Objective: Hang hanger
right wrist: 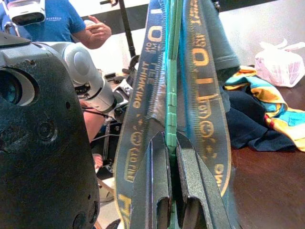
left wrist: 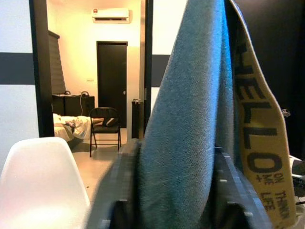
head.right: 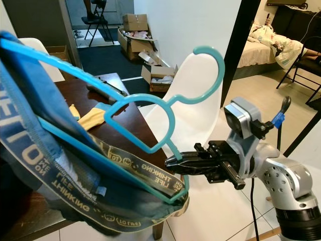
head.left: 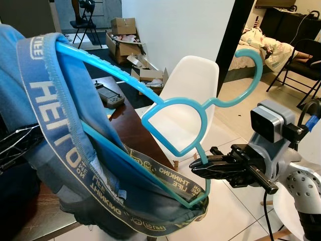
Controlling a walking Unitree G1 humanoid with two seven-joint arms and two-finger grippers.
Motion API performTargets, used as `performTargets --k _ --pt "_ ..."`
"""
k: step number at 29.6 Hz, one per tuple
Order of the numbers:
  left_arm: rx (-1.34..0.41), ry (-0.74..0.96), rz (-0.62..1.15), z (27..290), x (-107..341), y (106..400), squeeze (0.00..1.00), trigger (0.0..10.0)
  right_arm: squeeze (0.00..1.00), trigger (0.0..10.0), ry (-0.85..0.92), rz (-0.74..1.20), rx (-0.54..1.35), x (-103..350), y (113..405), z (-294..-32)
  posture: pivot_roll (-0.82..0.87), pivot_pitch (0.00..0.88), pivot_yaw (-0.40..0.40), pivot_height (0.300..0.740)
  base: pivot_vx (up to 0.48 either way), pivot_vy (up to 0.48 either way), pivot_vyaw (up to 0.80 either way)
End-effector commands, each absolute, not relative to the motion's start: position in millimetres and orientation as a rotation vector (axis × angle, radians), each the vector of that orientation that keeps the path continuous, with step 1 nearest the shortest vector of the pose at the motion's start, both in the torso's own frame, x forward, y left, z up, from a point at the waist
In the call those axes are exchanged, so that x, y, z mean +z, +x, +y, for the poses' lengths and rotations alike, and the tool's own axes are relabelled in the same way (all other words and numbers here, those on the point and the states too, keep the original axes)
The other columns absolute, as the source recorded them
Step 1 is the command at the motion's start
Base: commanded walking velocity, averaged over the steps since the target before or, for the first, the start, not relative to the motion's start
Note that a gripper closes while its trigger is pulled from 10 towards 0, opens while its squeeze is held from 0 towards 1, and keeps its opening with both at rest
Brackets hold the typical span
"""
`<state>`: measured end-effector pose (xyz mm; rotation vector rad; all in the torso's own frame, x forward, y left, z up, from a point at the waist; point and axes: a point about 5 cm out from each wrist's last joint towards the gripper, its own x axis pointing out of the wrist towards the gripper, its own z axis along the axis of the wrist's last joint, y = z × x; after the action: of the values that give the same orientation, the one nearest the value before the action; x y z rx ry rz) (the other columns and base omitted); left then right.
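A light blue plastic hanger (head.left: 170,108) is held in the air over the table, its hook (head.left: 251,55) pointing up and right. A blue garment (head.left: 55,140) with a "HELLO" waistband hangs over its left half and lower bar. My right gripper (head.left: 196,165) is shut on the hanger's right corner, just above the waistband; the right wrist view has both fingers (right wrist: 157,191) pressed on the hanger's edge (right wrist: 171,109). In the left wrist view, my left gripper (left wrist: 174,191) has the blue cloth (left wrist: 190,119) between its fingers. The head left view shows only part of that gripper, at the left edge; it is outside the right eye view.
A white chair (head.left: 195,85) stands just behind the hanger, beside a dark wooden table (head.left: 128,128) carrying a handheld controller (head.left: 108,95) and loose clothes (right wrist: 267,105). Cardboard boxes (head.left: 123,30) lie farther back. A black folding chair (head.left: 301,65) is at right. A person in a blue shirt (right wrist: 57,21) stands nearby.
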<state>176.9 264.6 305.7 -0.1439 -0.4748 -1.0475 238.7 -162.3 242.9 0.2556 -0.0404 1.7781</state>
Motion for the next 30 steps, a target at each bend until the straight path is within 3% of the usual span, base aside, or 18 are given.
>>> performTargets --k 1,11,13,14,15,16,18,19,24,30 --pt "-1.049 -0.144 -0.473 265 306 176 0.00 0.0 0.00 0.0 0.252 -0.055 1.781 245 238 -160 0.12 0.000 -0.053 0.740 0.000 0.000 0.00" --pt "-0.849 -0.164 -0.480 295 291 191 0.00 0.0 0.00 0.0 0.326 -0.072 1.621 233 259 -166 0.12 0.000 -0.058 0.740 0.000 0.000 0.00" --pt "-0.749 -0.172 -0.499 309 288 197 0.00 0.0 0.00 0.0 0.331 -0.032 1.578 224 261 -171 0.12 0.000 -0.058 0.740 0.000 0.000 0.00" --pt "-0.608 -0.189 -0.529 328 286 204 0.00 0.0 0.00 0.0 0.319 0.038 1.478 207 267 -179 0.12 0.000 -0.060 0.740 0.000 0.000 0.00" --pt "-0.608 -0.189 -0.529 328 286 204 0.00 0.0 0.00 0.0 0.319 0.038 1.478 207 267 -179 0.12 0.000 -0.060 0.740 0.000 0.000 0.00" --pt "-0.449 -0.211 -0.551 346 283 215 0.00 0.0 0.00 0.0 0.301 0.109 1.369 191 275 -186 0.12 0.000 -0.060 0.740 0.000 0.000 0.00" --pt "-0.449 -0.211 -0.551 346 283 215 0.00 0.0 0.00 0.0 0.301 0.109 1.369 191 275 -186 0.12 0.000 -0.060 0.740 0.000 0.000 0.00" --pt "-0.336 -0.238 -0.563 357 280 223 0.00 0.0 0.00 0.0 0.284 0.160 1.296 179 279 -191 0.11 0.000 -0.057 0.740 0.000 0.000 0.00" --pt "-0.265 -0.278 -0.564 357 276 236 0.00 0.0 0.00 0.0 0.227 0.247 1.245 164 279 -195 0.11 0.000 -0.057 0.740 0.000 0.000 0.00" --pt "-0.309 -0.330 -0.529 326 266 259 0.00 0.0 0.00 0.0 0.164 0.308 1.235 154 278 -191 0.11 0.000 -0.048 0.740 0.000 0.000 0.00"
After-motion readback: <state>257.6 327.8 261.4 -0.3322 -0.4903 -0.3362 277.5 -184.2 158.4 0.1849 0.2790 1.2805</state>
